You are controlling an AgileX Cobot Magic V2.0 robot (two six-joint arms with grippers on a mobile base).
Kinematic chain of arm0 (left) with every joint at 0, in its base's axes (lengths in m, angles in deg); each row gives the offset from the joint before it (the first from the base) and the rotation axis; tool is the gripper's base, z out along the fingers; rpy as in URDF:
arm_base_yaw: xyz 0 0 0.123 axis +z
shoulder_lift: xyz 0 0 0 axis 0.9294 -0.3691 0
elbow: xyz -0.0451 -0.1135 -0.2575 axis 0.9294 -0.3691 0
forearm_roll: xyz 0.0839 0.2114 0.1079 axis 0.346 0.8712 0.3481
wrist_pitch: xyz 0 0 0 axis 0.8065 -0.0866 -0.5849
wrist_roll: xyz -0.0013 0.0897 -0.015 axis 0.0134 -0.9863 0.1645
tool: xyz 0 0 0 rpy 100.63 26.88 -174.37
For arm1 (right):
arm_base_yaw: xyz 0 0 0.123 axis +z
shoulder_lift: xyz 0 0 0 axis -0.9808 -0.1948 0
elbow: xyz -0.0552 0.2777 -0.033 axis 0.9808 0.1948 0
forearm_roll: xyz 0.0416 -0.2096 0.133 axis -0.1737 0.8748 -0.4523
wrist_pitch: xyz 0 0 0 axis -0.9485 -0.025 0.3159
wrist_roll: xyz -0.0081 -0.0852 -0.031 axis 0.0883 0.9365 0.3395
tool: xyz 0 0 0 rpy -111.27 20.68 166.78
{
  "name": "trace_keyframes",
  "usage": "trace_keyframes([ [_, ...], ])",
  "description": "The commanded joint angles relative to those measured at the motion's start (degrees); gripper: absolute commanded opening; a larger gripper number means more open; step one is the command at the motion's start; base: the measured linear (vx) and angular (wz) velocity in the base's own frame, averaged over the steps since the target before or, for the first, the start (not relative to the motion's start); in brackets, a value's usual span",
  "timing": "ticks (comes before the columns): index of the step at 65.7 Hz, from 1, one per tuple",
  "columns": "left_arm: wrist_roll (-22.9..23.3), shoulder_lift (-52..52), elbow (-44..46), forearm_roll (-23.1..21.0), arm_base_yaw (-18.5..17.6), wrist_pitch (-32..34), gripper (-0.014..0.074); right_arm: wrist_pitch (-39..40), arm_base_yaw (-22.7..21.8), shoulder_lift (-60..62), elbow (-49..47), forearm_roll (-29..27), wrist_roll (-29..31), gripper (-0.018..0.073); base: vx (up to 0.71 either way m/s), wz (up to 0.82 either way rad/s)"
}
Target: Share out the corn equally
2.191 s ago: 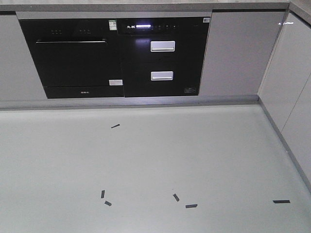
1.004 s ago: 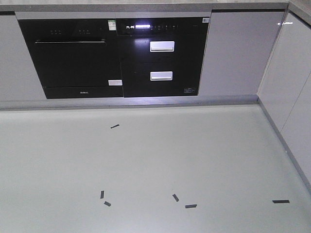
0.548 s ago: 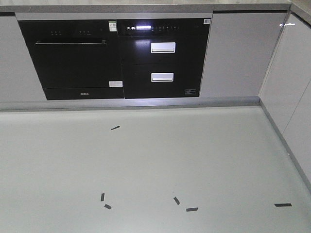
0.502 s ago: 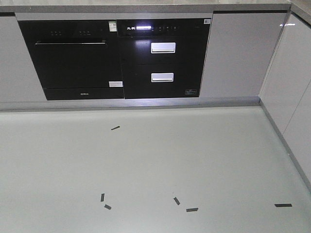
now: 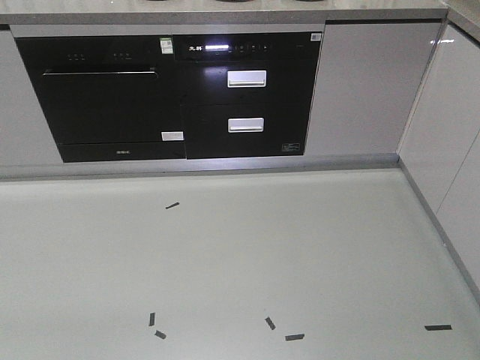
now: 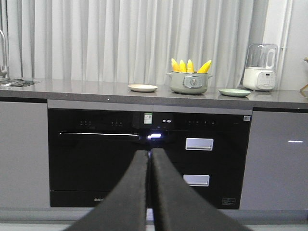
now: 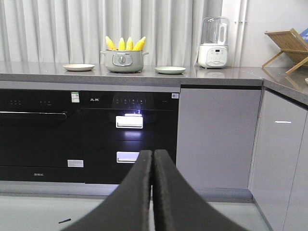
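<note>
Several yellow corn (image 6: 189, 66) cobs stand upright in a grey-green pot (image 6: 188, 83) on the grey countertop; the right wrist view shows the same corn (image 7: 124, 44) in the pot (image 7: 123, 61). A cream plate (image 6: 142, 88) lies left of the pot and a green plate (image 6: 234, 92) lies right of it. The cream plate (image 7: 78, 67) and green plate (image 7: 170, 70) also show in the right wrist view. My left gripper (image 6: 149, 155) is shut and empty, far from the counter at oven height. My right gripper (image 7: 153, 153) is shut and empty too.
Below the counter sit a black oven (image 5: 109, 97) and a black drawer appliance (image 5: 244, 94). A white blender (image 7: 213, 43) stands right of the green plate, and a wooden rack (image 7: 288, 45) on the side counter. White cabinets (image 5: 450, 142) line the right. Black tape marks (image 5: 294, 337) dot the floor.
The front view has shifted: the appliances sit further left and the counter edge shows at the top, and the floor marks have slid down the frame.
</note>
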Motion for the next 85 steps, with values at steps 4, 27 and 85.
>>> trace_keyframes([
  [4, 0.43, 0.96, -0.82, -0.16, -0.38, 3.88, -0.0006, 4.23, -0.02, 0.06, 0.39, 0.59, 0.31, -0.0006, 0.11, -0.06],
  [27, 0.43, 0.96, -0.82, -0.16, -0.38, 3.88, -0.0006, 4.23, -0.02, 0.06, 0.39, 0.59, 0.31, -0.0006, 0.09, -0.01],
  [85, 0.43, 0.96, -0.82, -0.16, -0.38, 3.88, -0.0006, 4.23, -0.02, 0.06, 0.39, 0.59, 0.31, -0.0006, 0.09, 0.04],
])
